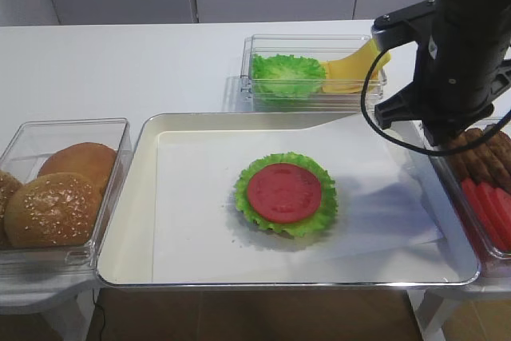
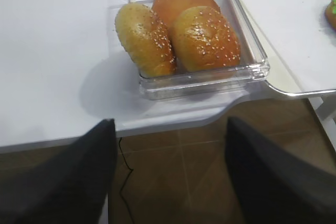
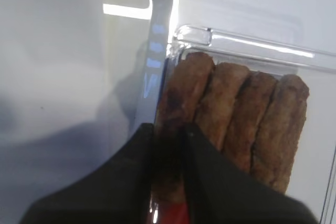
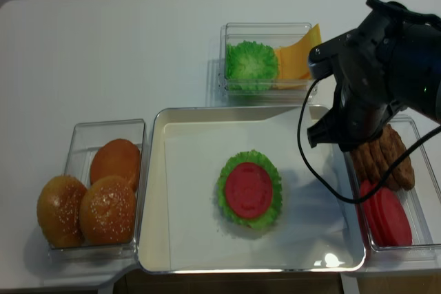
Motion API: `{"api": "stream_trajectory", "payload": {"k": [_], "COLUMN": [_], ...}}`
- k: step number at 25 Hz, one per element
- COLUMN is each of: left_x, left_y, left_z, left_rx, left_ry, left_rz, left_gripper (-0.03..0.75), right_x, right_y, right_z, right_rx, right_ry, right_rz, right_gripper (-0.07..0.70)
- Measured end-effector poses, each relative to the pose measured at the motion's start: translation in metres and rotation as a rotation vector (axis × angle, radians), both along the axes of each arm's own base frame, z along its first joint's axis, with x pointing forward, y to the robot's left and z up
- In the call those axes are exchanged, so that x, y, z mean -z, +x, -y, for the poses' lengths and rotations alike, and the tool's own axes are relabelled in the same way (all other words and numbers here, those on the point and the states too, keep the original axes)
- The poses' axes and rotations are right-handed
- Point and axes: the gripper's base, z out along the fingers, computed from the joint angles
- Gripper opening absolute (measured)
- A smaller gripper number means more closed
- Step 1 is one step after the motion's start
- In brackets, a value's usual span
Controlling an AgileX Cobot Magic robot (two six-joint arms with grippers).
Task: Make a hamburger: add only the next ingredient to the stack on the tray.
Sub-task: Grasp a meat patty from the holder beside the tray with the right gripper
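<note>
The stack (image 1: 285, 194) lies mid-tray on white paper, a red tomato slice on frilly green lettuce. The metal tray (image 1: 137, 233) fills the table's front. Several brown meat patties (image 3: 247, 114) stand on edge in a clear tub at the right. My right gripper (image 3: 168, 129) reaches down into that tub, its black fingers shut on the leftmost patty (image 3: 181, 85). In the exterior high view the right arm (image 1: 459, 45) hides the grip. My left gripper (image 2: 169, 121) hangs open over the floor, just off the table's front edge, nothing between its fingers.
Red tomato slices (image 1: 491, 205) lie in the same tub in front of the patties. A clear tub of sesame buns (image 1: 56, 193) stands left of the tray. Behind the tray, another tub holds lettuce (image 1: 286, 73) and yellow cheese (image 1: 351, 65).
</note>
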Motion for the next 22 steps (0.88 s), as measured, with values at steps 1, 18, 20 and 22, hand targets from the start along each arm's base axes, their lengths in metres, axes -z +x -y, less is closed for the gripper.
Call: {"api": "stream_trajectory", "payload": {"k": [1,18,20,22], "left_x": [0.0,0.0,0.0,0.0], "left_y": [0.0,0.0,0.0,0.0], "left_z": [0.0,0.0,0.0,0.0], "left_rx": [0.0,0.0,0.0,0.0], "left_ry": [0.0,0.0,0.0,0.0], "left_rz": [0.0,0.0,0.0,0.0], "left_gripper": [0.477,0.477,0.477,0.477], "right_x": [-0.002,-0.071,-0.083,-0.093], "right_y": [0.0,-0.014,-0.018,-0.023], "right_z": [0.0,0.002,0.004,0.006], "right_rx": [0.004,0.029,0.021,0.015], "right_ry": [0.003,0.133,0.153,0.165], "right_rz": [-0.001,0.143,0.17,0.191], "right_gripper": [0.13,0.115,0.114,0.114]}}
